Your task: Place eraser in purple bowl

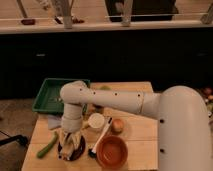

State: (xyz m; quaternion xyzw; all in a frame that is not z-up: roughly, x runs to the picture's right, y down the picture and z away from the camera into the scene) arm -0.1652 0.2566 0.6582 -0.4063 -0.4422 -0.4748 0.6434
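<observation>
My gripper (70, 143) hangs from the white arm and points down over the purple bowl (72, 152), a dark round bowl at the table's front left. The fingers reach into or just above the bowl and cover most of it. The eraser is not visible; it may be hidden between the fingers or in the bowl.
An orange-brown bowl (111, 151) sits right of the purple bowl. A white brush (101, 136) lies between them. A white cup (95, 121), a small orange fruit (117, 125), a green vegetable (47, 146) and a green tray (55, 95) stand on the wooden table (140, 137).
</observation>
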